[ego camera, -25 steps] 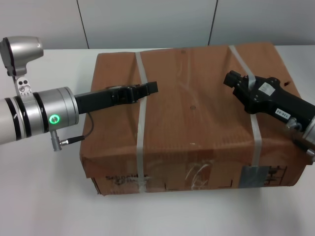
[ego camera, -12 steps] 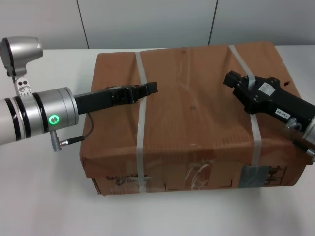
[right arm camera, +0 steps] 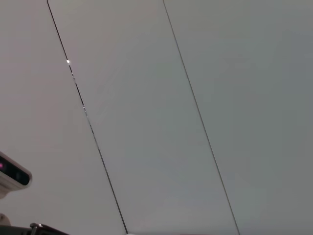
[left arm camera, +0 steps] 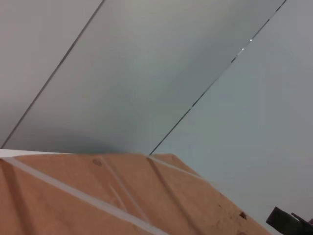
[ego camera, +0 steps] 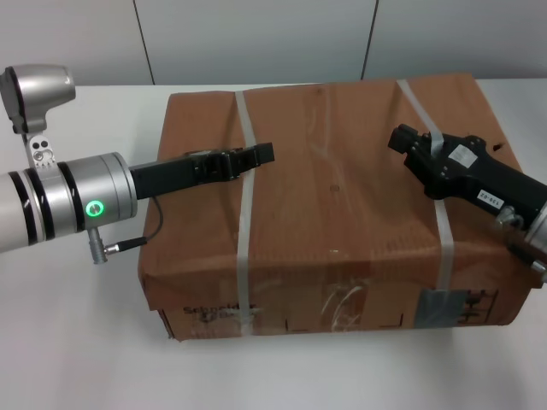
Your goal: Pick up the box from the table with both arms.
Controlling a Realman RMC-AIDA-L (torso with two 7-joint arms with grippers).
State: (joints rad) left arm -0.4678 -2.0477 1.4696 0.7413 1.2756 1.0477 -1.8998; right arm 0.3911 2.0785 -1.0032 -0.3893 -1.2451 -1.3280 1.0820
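The large brown cardboard box [ego camera: 333, 196] with two pale grey straps stands on the white table [ego camera: 68, 342]. Its printed side with the grey sticker [ego camera: 442, 306] faces me. My left gripper [ego camera: 263, 154] reaches in from the left and lies low over the box's top, near the left strap, fingers shut. My right gripper [ego camera: 403, 137] reaches in from the right over the top by the right strap, also shut. The left wrist view shows the box top [left arm camera: 98, 196] and a corner of the right gripper [left arm camera: 288, 221].
A grey panelled wall [ego camera: 256, 38] rises right behind the table. White tabletop shows to the left of the box and in front of it. The box's right end lies close to the frame's right edge, under my right arm [ego camera: 521, 205].
The right gripper's body has turned very slightly, its white label shifting a little towards me. The box and the left arm have not moved.
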